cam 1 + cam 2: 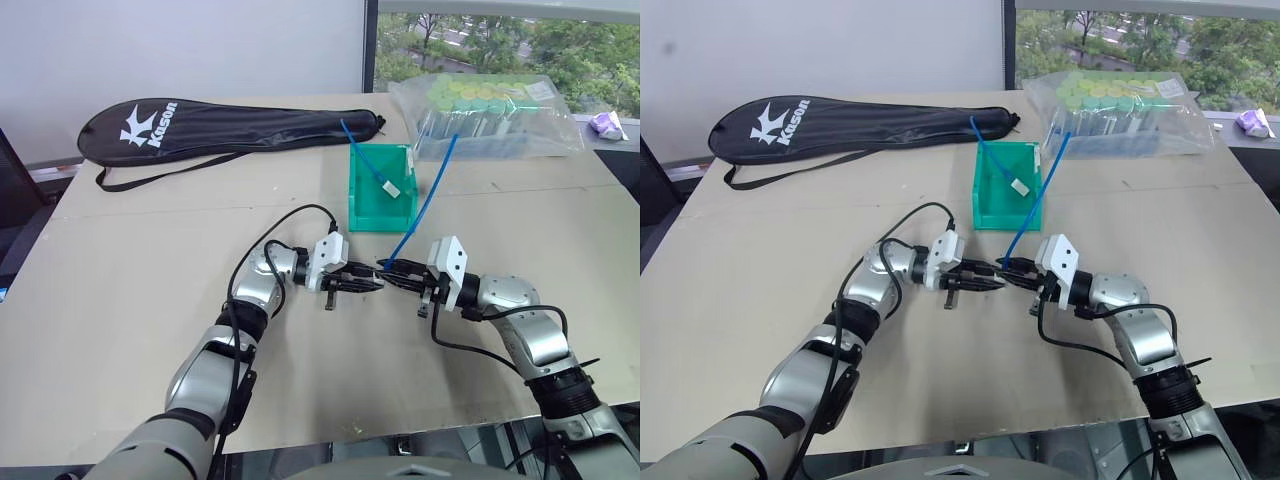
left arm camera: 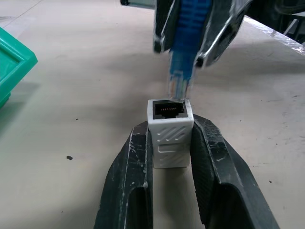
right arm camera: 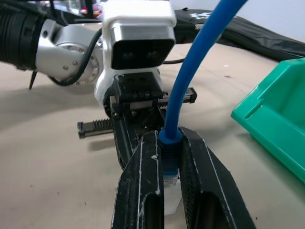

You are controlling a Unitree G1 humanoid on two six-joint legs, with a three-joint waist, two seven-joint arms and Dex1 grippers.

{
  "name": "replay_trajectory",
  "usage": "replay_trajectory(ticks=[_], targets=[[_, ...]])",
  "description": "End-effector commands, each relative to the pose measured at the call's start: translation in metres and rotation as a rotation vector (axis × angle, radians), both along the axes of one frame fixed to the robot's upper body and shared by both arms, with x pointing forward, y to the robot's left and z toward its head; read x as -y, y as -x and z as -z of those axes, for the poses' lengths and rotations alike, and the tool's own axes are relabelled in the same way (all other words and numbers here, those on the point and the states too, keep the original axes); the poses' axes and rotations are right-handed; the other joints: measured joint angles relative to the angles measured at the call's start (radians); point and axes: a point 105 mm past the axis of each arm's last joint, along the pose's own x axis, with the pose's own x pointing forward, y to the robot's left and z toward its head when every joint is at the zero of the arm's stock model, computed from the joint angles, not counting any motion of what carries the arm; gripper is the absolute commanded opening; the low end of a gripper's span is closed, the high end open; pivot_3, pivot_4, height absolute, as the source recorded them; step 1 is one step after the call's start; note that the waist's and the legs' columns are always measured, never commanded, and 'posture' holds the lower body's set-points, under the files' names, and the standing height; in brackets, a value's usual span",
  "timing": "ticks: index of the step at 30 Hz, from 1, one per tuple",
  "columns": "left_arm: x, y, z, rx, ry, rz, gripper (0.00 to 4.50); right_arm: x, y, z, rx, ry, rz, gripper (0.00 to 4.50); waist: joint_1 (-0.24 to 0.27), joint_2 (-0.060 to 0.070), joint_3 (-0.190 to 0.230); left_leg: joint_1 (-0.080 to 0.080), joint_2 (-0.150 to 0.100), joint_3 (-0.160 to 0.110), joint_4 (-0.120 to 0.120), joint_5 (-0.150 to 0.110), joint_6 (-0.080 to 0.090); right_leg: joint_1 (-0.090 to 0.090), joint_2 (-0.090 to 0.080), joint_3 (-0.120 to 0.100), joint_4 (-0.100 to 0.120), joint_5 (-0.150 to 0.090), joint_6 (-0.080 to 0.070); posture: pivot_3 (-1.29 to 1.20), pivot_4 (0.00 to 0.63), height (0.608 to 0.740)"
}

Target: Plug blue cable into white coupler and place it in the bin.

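The white coupler [image 2: 170, 133] is held upright between the black fingers of my left gripper [image 1: 368, 283], its dark socket facing the right gripper. My right gripper [image 1: 394, 270] is shut on the blue cable [image 1: 425, 195] just behind its clear plug [image 2: 180, 82]. The plug tip sits at the mouth of the socket; I cannot tell whether it has entered. The cable's free length arcs up and away over the table. Both grippers meet tip to tip at mid-table, just in front of the green bin [image 1: 380, 221].
Inside the bin lie another blue cable and small white block [image 1: 392, 186]. A clear bag of green-capped tubes [image 1: 490, 115] sits at the back right, a black racket bag [image 1: 220, 130] at the back left, and a small purple wrapper [image 1: 607, 124] at the far right.
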Motion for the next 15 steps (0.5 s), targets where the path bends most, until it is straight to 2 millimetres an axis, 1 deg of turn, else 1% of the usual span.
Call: replay_trajectory(ticks=[1, 8, 15], targets=[[-0.006, 0.014, 0.029, -0.082, -0.109, 0.043, 0.48, -0.003, 0.0, -0.007, 0.062, 0.022, -0.045, 0.0, 0.0, 0.0, 0.0, 0.0, 0.0, 0.0, 0.0, 0.0, 0.0, 0.0, 0.0, 0.0, 0.0, 0.0, 0.0, 0.0, 0.15, 0.74], [-0.004, 0.015, 0.029, -0.085, -0.102, 0.045, 0.48, -0.003, -0.006, -0.003, 0.084, 0.071, -0.076, 0.0, 0.0, 0.0, 0.0, 0.0, 0.0, 0.0, 0.0, 0.0, 0.0, 0.0, 0.0, 0.0, 0.0, 0.0, 0.0, 0.0, 0.15, 0.74], [-0.004, 0.014, 0.029, -0.085, -0.097, 0.039, 0.48, -0.01, 0.0, 0.009, 0.061, 0.167, -0.194, 0.0, 0.0, 0.0, 0.0, 0.0, 0.0, 0.0, 0.0, 0.0, 0.0, 0.0, 0.0, 0.0, 0.0, 0.0, 0.0, 0.0, 0.15, 0.74]])
